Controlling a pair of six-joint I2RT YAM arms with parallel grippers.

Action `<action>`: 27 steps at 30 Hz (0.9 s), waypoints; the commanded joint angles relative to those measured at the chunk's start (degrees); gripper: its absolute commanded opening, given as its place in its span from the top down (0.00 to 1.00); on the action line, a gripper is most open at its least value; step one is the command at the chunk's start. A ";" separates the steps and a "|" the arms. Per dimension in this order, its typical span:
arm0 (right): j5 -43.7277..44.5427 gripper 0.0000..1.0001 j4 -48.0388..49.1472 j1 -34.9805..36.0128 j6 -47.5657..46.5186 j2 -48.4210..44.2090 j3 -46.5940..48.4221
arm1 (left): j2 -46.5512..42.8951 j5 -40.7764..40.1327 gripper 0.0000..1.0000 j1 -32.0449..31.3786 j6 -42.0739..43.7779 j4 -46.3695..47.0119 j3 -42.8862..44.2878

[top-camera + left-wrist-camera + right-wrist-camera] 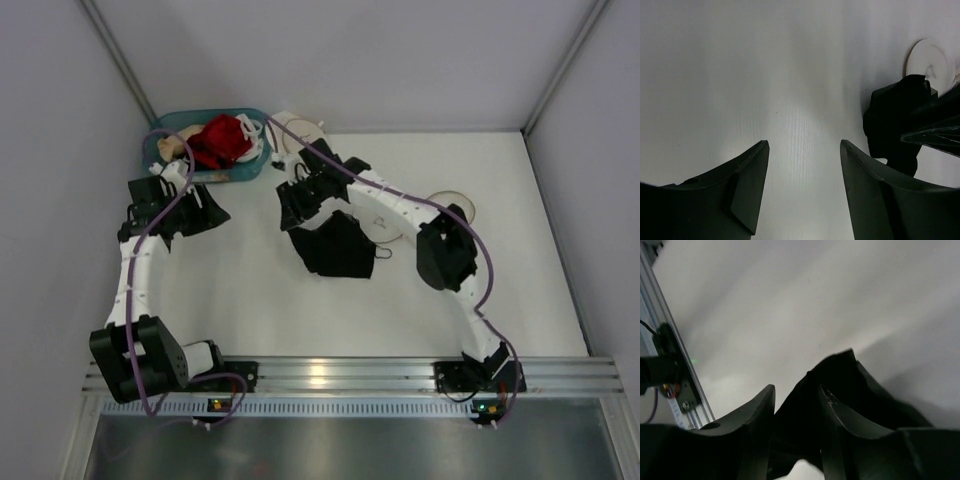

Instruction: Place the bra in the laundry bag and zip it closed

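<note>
The bra (338, 248) is near the centre of the worktop (250, 305). Above its upper left corner is the right pincer (797, 392), whose fingers are opening and do not hold the black fabric. I cannot tell whether the lower part of the garment rests on the surface.

The laundry bag (385, 228) lies just beside the bra on its right, partly covered by the right forearm. A tan-rimmed round bag (457, 205) lies further right.

White worktop shows between the bra and the near rail (330, 375), and leftward as far as the left pincer (804, 145). A teal basket (205, 150) stands in the far left corner and holds a red garment (222, 140) and a beige garment (172, 146).

The surface is matte white, enclosed by pale walls (350, 60).

The right arm has its elbow out to the right and its forearm running left over the laundry bag. The left arm rises along the left edge with its wrist turned right. Its pincer is spread wide and grips nothing, well apart from the bra.
</note>
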 commanded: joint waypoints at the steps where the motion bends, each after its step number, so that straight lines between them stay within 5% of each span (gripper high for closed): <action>1: -6.49 0.58 5.65 3.09 3.66 6.63 13.17 | -4.35 -1.46 0.34 0.55 1.50 -0.87 -1.98; 2: -7.20 0.40 6.88 3.62 4.19 6.81 13.19 | -4.44 -1.37 0.34 0.55 1.41 -1.22 -2.25; 5: -10.36 0.26 8.22 4.85 4.28 5.24 12.67 | -4.97 -1.02 0.34 0.72 1.67 -2.18 -2.95; 9: -10.10 0.24 9.09 2.66 3.93 -2.38 4.78 | -4.36 0.56 0.34 0.81 3.51 -2.36 -3.75; 16: -6.77 0.31 10.50 -11.20 1.04 -15.06 -14.47 | 2.05 8.11 0.37 -1.37 10.97 -3.85 -3.14; 22: -4.65 0.40 8.03 -17.91 -4.60 -15.07 -18.98 | 2.33 6.56 0.37 -17.61 29.43 -7.20 -1.11; 27: -2.64 0.31 12.60 -18.09 -2.75 -10.16 -18.28 | 6.70 -0.49 0.35 -33.01 36.82 -3.95 2.92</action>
